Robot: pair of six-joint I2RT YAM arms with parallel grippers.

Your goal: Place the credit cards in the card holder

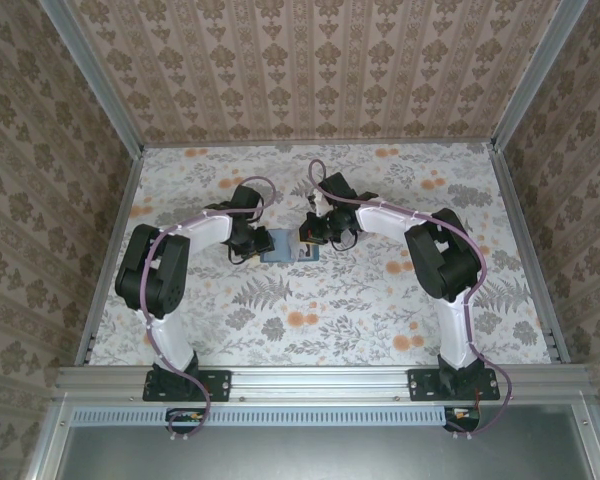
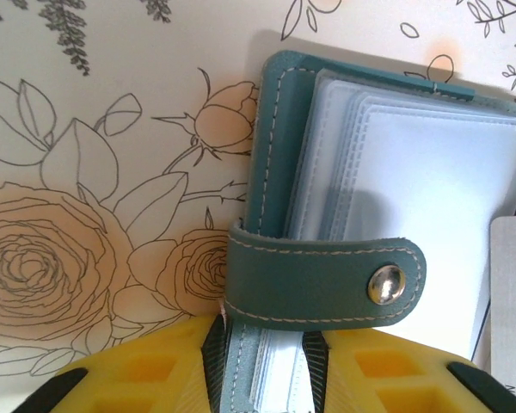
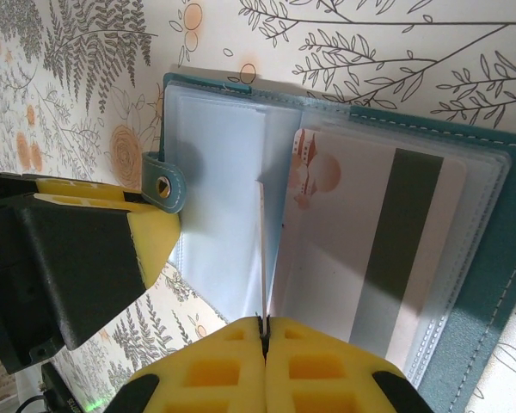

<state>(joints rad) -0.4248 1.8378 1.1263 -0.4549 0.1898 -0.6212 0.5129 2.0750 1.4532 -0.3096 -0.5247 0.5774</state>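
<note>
Carefully now: my left tool (image 2: pixel 262 366), part closed, clamps the left edge of the open card holder (image 2: pixel 268 172), which lies in the middle of the bench (image 1: pixel 310 320) between my arms. My right tool (image 3: pixel 262 331) is pinched tight on a card (image 3: pixel 262 249) standing edge-on over the sleeves (image 3: pixel 215 172); I should tilt it flat, find a sleeve mouth, slide slowly.

Your left arm (image 1: pixel 195 232) and right arm (image 1: pixel 400 215) are white links with black joints, each trailing a purple cable (image 1: pixel 478 268) — the right gripper (image 3: pixel 262 327) wears yellow fingers (image 3: pixel 215 372) with square pockets.
</note>
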